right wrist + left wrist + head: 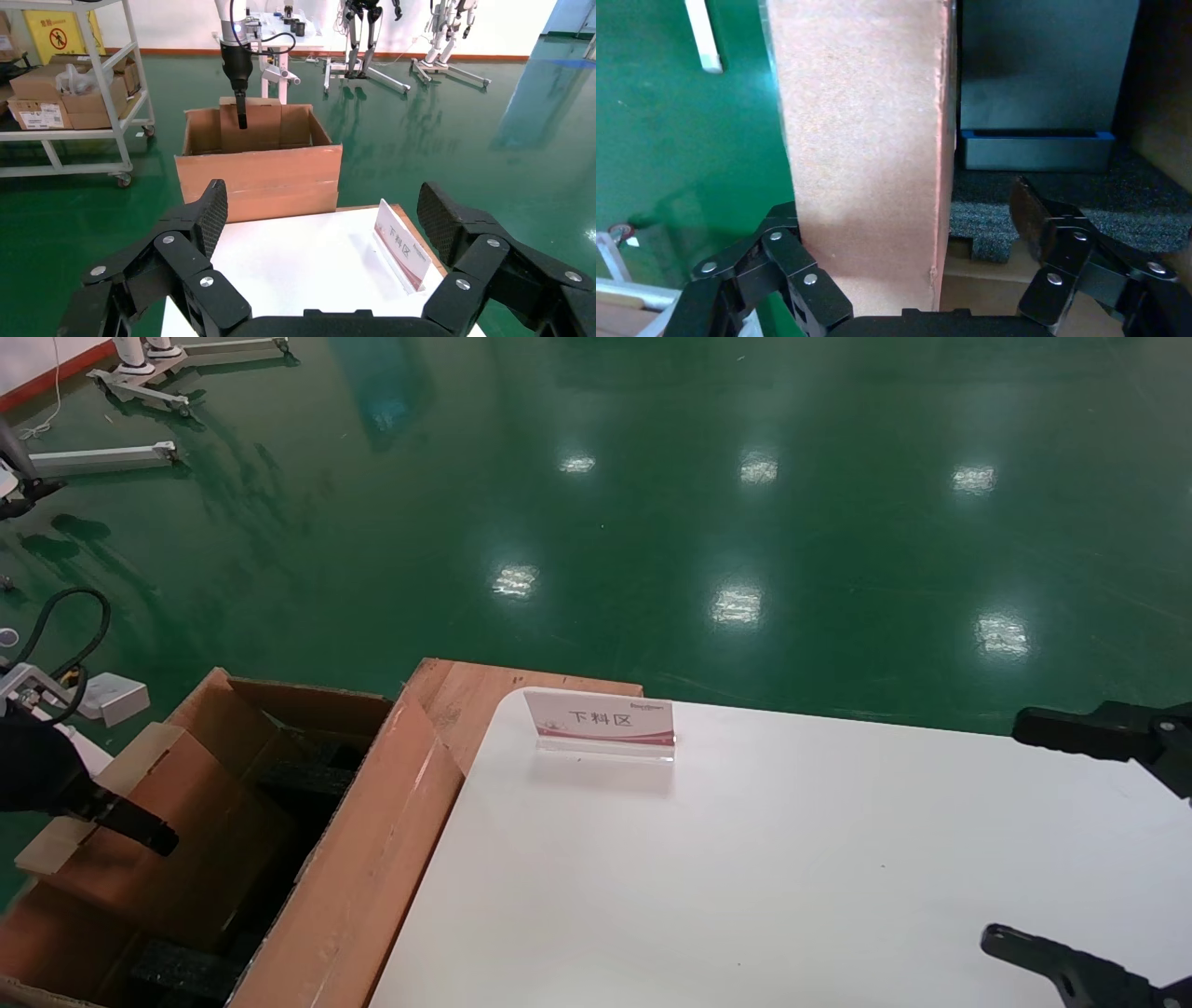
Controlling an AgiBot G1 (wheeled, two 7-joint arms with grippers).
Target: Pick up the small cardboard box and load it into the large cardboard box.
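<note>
The small cardboard box [186, 845], reddish-brown with a pale tan narrow side, stands on edge inside the large cardboard box [372, 868] at the left of the table. My left gripper [126, 817] straddles its top edge and is open. In the left wrist view the small cardboard box [863, 140] lies against one finger [782, 242], while the other finger [1035, 217] stands clear of its edge. Black foam [989, 217] lines the large box below. My right gripper [1010, 831] hangs open and holds nothing over the table's right side.
A white table [792, 877] carries a small upright sign [601, 719] near its far edge. A wooden board [466, 696] juts out beside the large box. The right wrist view shows a shelf cart [70, 91] with cartons on the green floor.
</note>
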